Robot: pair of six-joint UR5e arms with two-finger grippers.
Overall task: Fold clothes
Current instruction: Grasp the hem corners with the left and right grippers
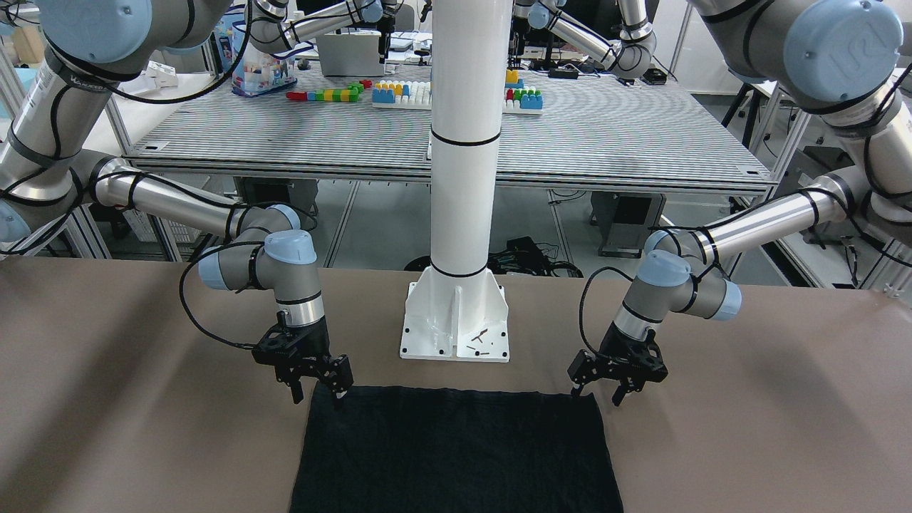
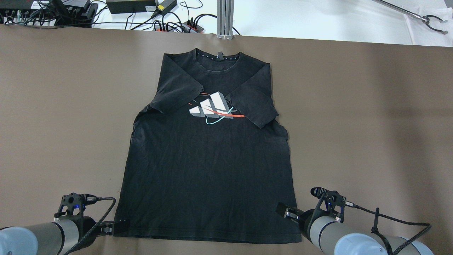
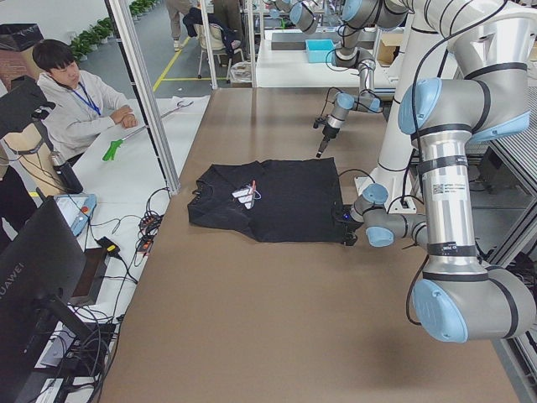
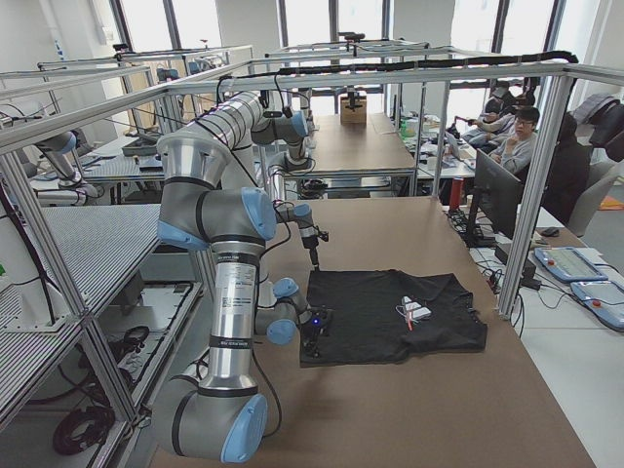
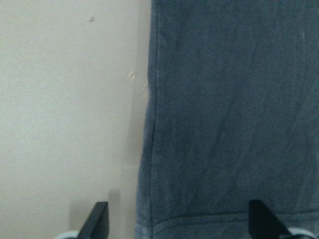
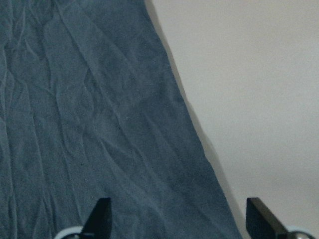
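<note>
a black t-shirt point(image 2: 208, 170) lies flat, front side up, on the brown table point(image 2: 354, 124), directly in front of the white column point(image 1: 456, 313) that carries the arms. its hem point(image 2: 208, 236) is the side nearest to the column and its collar point(image 2: 219, 58) is the side farthest from it. both sleeves point(image 2: 177, 94) are folded inward on the chest, and they cover the edges of a white logo point(image 2: 212, 109) with red and teal lines.

the left gripper point(image 1: 597, 393) is low at the hem corner on the column's left side. its jaws are spread wide, one finger over the bare table and the other over the cloth, with nothing held. the right gripper point(image 1: 318, 392) is at the other hem corner, on the column's right side, also spread wide and holding nothing, with the shirt's side edge running between its fingers point(image 6: 102, 219). i cannot tell if any fingertip touches the cloth
</note>
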